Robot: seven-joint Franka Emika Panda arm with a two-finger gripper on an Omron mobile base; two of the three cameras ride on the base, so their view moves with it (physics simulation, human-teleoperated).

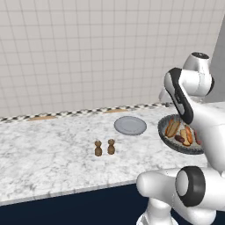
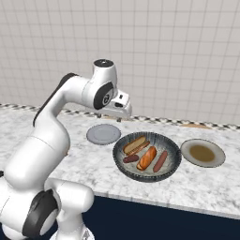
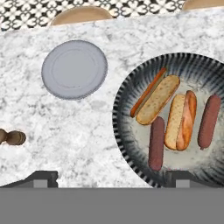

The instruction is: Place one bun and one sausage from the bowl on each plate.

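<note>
Brown shakers [image 1: 104, 147], left of plate [image 1: 130, 125]

Bright, even rendered light — soft shadows, no glare, sharp throughout.

I see a counter [image 3: 87, 127] of mottled grey-white stone, smooth and faintly polished. The bowl [image 3: 127, 92] looks like glazed ceramic, dark ribbed wall, paler speckled inside. The light-grey plate [image 3: 74, 69] seems matt and smooth. The buns [image 3: 158, 99] have a dull, grainy crust; the sausages [image 3: 156, 143] carry a slight sheen. The shakers [image 1: 105, 147] look like brown wood. The wall [image 1: 88, 52] is matt pale tile.
</note>
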